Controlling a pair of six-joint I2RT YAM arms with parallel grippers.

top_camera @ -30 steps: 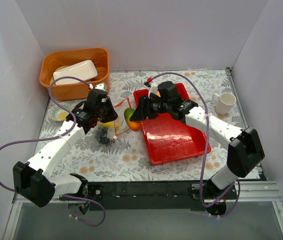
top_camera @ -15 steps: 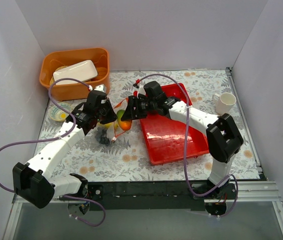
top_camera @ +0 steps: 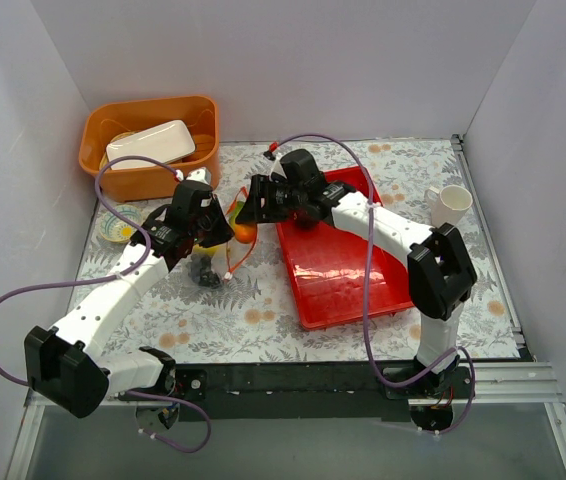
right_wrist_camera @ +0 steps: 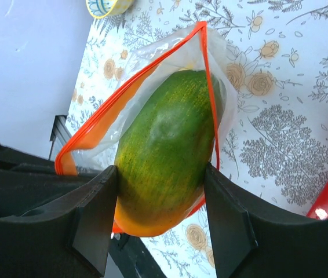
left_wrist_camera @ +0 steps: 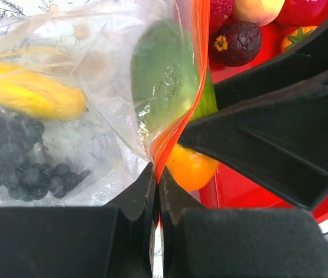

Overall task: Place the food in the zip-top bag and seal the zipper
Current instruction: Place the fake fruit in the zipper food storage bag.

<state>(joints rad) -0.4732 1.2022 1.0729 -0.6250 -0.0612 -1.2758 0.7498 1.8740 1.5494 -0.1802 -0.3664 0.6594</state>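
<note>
My right gripper (right_wrist_camera: 161, 229) is shut on the green-orange mango (right_wrist_camera: 167, 147) and holds its green end inside the mouth of the clear zip-top bag (right_wrist_camera: 222, 92). The orange-red zipper (right_wrist_camera: 207, 75) rings the mango. My left gripper (left_wrist_camera: 157, 176) is shut on the zipper strip (left_wrist_camera: 172, 130) and holds the bag's mouth up. Inside the bag lie the yellow oblong piece (left_wrist_camera: 33, 92) and the dark purple grape bunch (left_wrist_camera: 19, 165). In the top view both grippers meet at the bag (top_camera: 231, 235), left of the red tray (top_camera: 348, 280).
A dark red ball (left_wrist_camera: 234, 43), a peach ball (left_wrist_camera: 257, 8) and other fruit lie in the red tray (left_wrist_camera: 251, 188). An orange bin (top_camera: 148, 145) stands at the back left, a small bowl (top_camera: 115, 227) at the left, a white mug (top_camera: 451, 205) at the right.
My right gripper has carried the mango leftwards from the tray's edge into the bag's mouth. My left gripper has kept hold of the zipper in place.
</note>
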